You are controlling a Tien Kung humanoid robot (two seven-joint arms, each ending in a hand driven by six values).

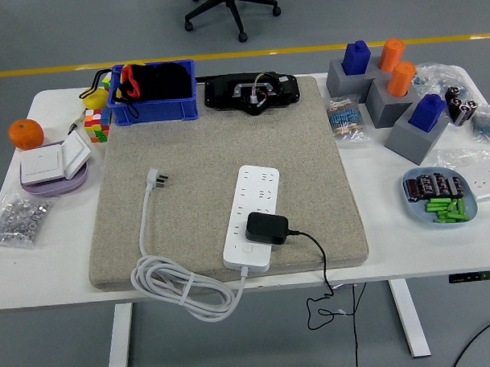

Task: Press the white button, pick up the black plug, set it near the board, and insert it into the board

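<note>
You've got neither hand in view, so their state can't be told, while the black plug [267, 229] sits on the white power strip [253, 217] on the beige mat [196, 153].

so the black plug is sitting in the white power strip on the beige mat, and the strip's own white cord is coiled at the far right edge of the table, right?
Not quite. The black plug does sit on the white power strip on the beige mat, but the white cord is coiled at the mat's near left corner, by the table's near edge, not at the far right. The head view shows it.
</note>
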